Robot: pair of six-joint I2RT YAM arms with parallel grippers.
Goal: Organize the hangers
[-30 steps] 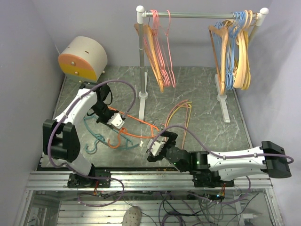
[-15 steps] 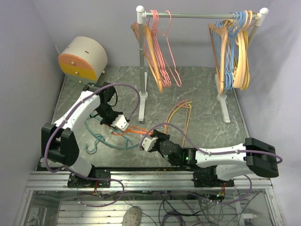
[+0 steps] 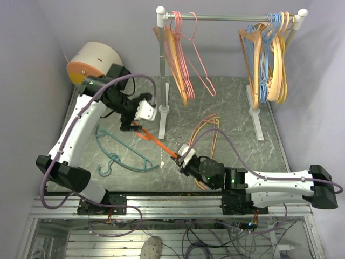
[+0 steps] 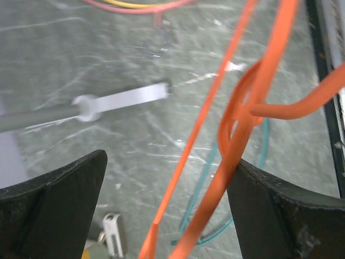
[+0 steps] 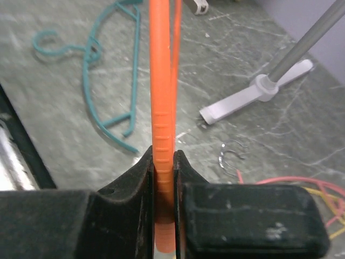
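right gripper [image 5: 164,175] pinched tight on the orange hanger [image 5: 161,97]
its length runs away to the far left, passing loose between the wide-open jaws of the left gripper [image 4: 167,164]; the rail [image 3: 232,17] sits farther back, so I'd guess the right arm carries.

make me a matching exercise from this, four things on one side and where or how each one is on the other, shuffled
1 orange hanger
2 teal hanger
3 pink hangers
4 left gripper

A hanging on the rail
B jaws wide open
C lying flat on the table
D clamped in the right gripper

Pairs: 1-D, 2-C, 3-A, 4-B
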